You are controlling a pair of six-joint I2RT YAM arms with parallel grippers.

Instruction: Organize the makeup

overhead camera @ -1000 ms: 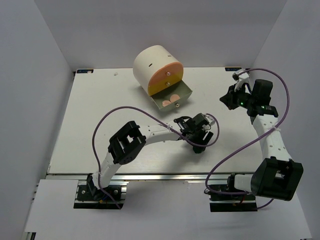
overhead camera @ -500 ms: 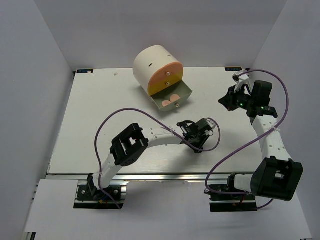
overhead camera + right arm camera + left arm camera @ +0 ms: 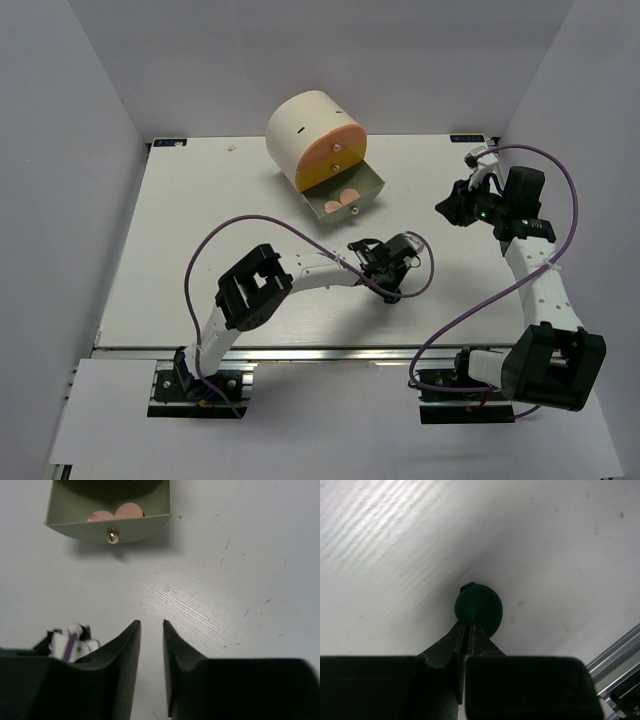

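A dark green disc [image 3: 480,607], round, flat and matt, with a small tab on its far edge, is seen low over the white bench [image 3: 395,540]. Its near edge is pinched between the closed jaws of the left gripper [image 3: 468,626]. Whether it is touching the bench cannot be told. Two peach-pink discs [image 3: 101,516] are laid flat side by side, their edges meeting, in the open grey-green drawer [image 3: 80,529], close behind its front wall.
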